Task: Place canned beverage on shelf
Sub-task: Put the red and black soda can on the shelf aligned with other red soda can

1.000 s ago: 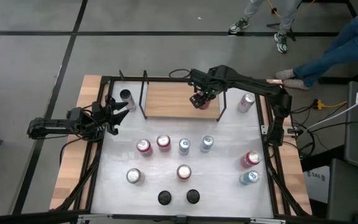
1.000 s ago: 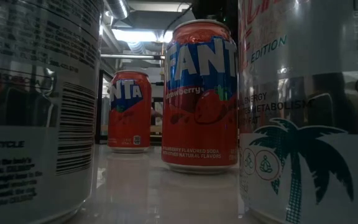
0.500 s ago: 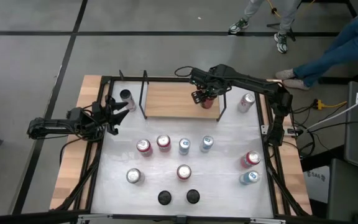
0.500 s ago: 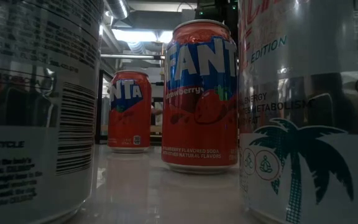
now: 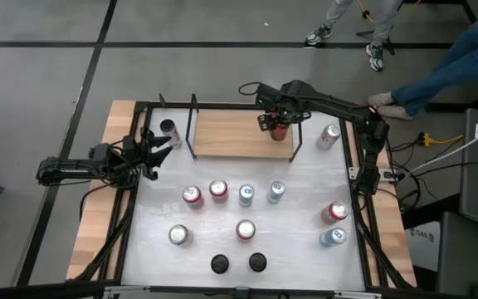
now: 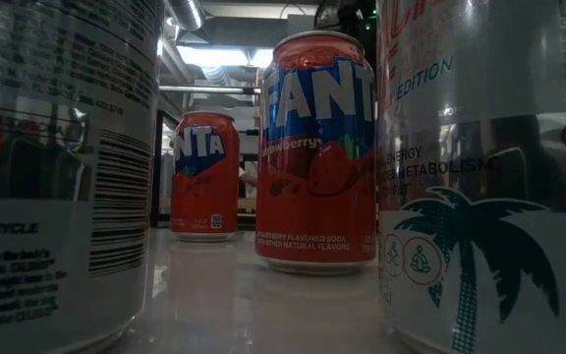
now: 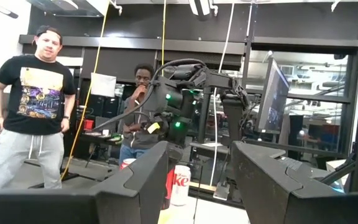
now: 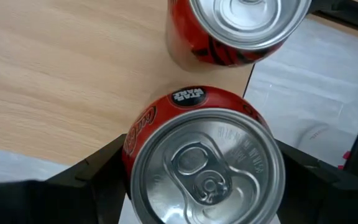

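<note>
My right gripper (image 5: 276, 124) is over the right end of the shelf (image 5: 235, 134), a light-wood board with black upright rods. It is shut on a red cola can (image 8: 204, 171), whose silver top faces the wrist camera. A second red can (image 8: 238, 28) stands upright on the board just beyond it. My left gripper (image 5: 152, 149) is open and empty at the table's left edge, near a black can (image 5: 168, 129); its fingers stand apart in the left wrist view (image 7: 197, 180). My right gripper pinches the red cola can's side wall (image 8: 131, 149) between its two fingers, one on each opposite side, just below the top rim. The fingers come from above, pointing down. The can is upright; the can itself hides whether its base rests on the board.
Several cans stand on the white table nearer me: a row (image 5: 217, 190), two more (image 5: 245, 229), two black ones (image 5: 219, 264), three at the right (image 5: 334, 213). Two Fanta cans (image 6: 315, 147) stand between two nearer silver-white cans in the low view. People stand beyond the table (image 7: 30, 106).
My right gripper has carried the red cola can toward the table's right edge and a little toward the far edge, along the shelf board, and has stayed shut on it. The can has stayed upright.
</note>
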{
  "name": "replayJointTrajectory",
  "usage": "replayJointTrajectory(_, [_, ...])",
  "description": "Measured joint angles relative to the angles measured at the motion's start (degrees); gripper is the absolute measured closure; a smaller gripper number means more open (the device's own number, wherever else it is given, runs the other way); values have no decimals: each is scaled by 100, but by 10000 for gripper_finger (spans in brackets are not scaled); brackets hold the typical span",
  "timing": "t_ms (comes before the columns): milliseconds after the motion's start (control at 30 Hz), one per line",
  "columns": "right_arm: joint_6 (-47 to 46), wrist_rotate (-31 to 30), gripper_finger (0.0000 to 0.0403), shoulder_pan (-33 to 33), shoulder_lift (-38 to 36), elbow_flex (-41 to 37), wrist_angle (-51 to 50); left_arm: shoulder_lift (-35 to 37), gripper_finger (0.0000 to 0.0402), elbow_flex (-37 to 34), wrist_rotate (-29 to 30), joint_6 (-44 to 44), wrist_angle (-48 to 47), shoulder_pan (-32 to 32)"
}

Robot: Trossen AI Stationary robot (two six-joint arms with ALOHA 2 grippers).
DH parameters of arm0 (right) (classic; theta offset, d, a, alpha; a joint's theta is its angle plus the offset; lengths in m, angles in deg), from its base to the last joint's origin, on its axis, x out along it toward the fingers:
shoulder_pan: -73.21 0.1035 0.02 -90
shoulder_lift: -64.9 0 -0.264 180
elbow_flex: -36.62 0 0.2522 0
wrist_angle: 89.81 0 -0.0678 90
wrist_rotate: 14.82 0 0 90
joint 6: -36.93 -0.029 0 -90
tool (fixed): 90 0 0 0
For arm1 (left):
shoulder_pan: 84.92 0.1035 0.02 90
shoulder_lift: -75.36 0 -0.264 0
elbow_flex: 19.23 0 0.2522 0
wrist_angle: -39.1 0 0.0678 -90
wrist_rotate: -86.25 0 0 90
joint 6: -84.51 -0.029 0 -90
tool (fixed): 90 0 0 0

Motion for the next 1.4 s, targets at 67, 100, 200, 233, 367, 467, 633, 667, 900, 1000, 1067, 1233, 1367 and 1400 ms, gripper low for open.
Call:
replayJointTrajectory(67, [16, 0, 107, -10, 10, 0, 13, -1, 227, 0, -3, -2, -2, -1])
replayJointTrajectory(100, [34, -2, 107, -10, 17, 0, 10, -1, 227, 0, -12, -2, -2, 0])
replayJointTrajectory(200, [39, -17, 107, -12, 20, 0, 86, -1, 227, 0, -29, 2, -2, -1])
replayJointTrajectory(233, [42, -19, 107, -12, 20, 0, 114, -1, 227, 0, -44, 2, -1, 0])
replayJointTrajectory(367, [59, -114, 107, -12, 20, 0, 83, -1, 227, 0, -148, 2, -2, -1])
replayJointTrajectory(467, [61, -155, 107, -10, 20, 0, 89, -1, 227, 0, -151, 2, -2, -1])
replayJointTrajectory(633, [61, -157, 107, -8, 20, 0, 89, -1, 227, 0, -151, 4, -2, 1])
replayJointTrajectory(667, [61, -157, 107, -5, 20, 0, 89, -1, 227, 0, -151, 2, -2, -1])
replayJointTrajectory(900, [61, -157, 107, -4, 23, 0, 91, -1, 227, 0, -151, 4, -2, -1])
replayJointTrajectory(1000, [61, -139, 107, -4, 85, 2, 71, -1, 227, 0, -151, 4, -2, -1])
replayJointTrajectory(1067, [63, -139, 107, -4, 162, -14, 139, -1, 227, 0, -151, 4, 0, 1])
replayJointTrajectory(1233, [201, -102, 107, -4, 257, -96, 261, -1, 227, -2, -151, 4, 0, -1])
replayJointTrajectory(1367, [204, -160, 107, -6, 284, -96, 239, -1, 227, -2, -151, 2, 2, 1])
replayJointTrajectory(1400, [207, -214, 107, -6, 286, -96, 230, -1, 227, -2, -149, 2, 3, 0])
